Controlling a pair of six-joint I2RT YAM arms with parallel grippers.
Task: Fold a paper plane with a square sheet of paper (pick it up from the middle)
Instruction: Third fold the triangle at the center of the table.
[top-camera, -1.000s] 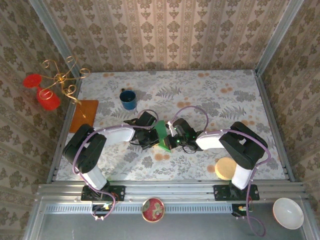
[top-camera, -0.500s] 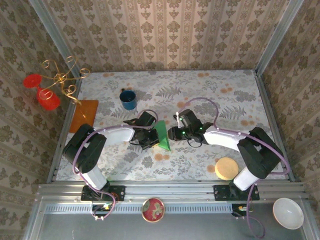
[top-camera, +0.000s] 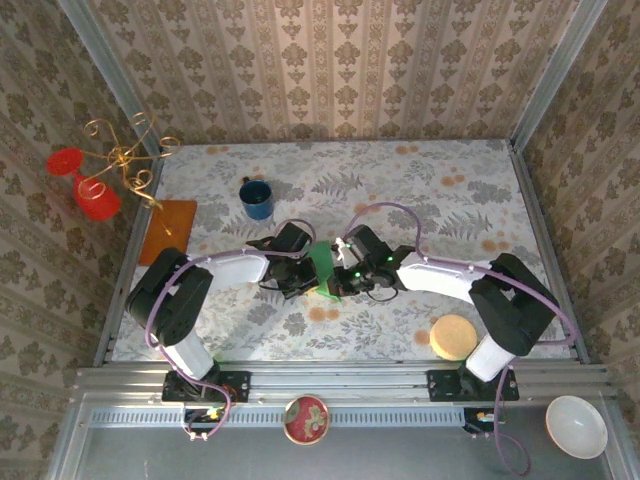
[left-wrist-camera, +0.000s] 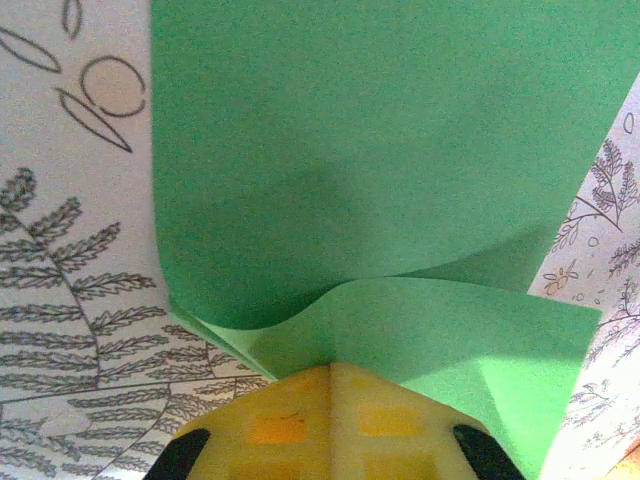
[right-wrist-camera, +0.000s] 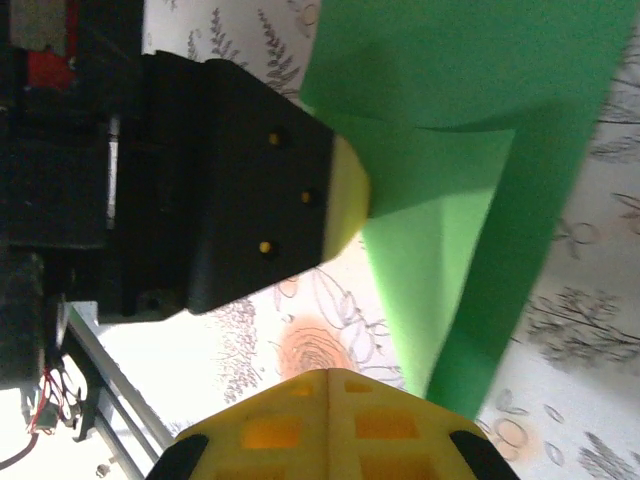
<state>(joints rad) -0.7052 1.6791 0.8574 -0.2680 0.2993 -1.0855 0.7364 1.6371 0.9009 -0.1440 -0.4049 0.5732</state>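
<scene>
**Task status.** The green paper (top-camera: 322, 268) is on the table (top-camera: 450, 210), with my left gripper down on it. It is folded over itself: the left wrist view shows one layer (left-wrist-camera: 400, 130) lying flat under a curled flap. The right wrist view shows a slanted flap (right-wrist-camera: 440, 200) lying over a long narrow strip. I judge the fold to be partway done. The sheet is narrowed and layered, but it is loose and bowed. I see no sharp nose and no flat wings. Left to do, in my judgement: press the creases flat, fold the wings.

**Grippers.** My left gripper (left-wrist-camera: 330, 375) is clamped on the lower edge of the paper, pads together. My right gripper (right-wrist-camera: 328, 378) has its pads together too. The lower tip of the paper ends right at those pads, and I cannot tell whether they pinch it.

**Surroundings.**
- Blue mug (top-camera: 256, 198): behind the left gripper (top-camera: 298, 272), near it.
- Orange-brown sheet (top-camera: 168, 230): at the left edge, with a gold stand (top-camera: 122, 152) bearing red cups.
- Round yellow pad (top-camera: 451, 336): near the right arm's base.

**Obstructions.** The right gripper (top-camera: 340, 284) sits just beside the left one, so the fingers crowd each other. The mug is the nearest thing to hit.
</scene>
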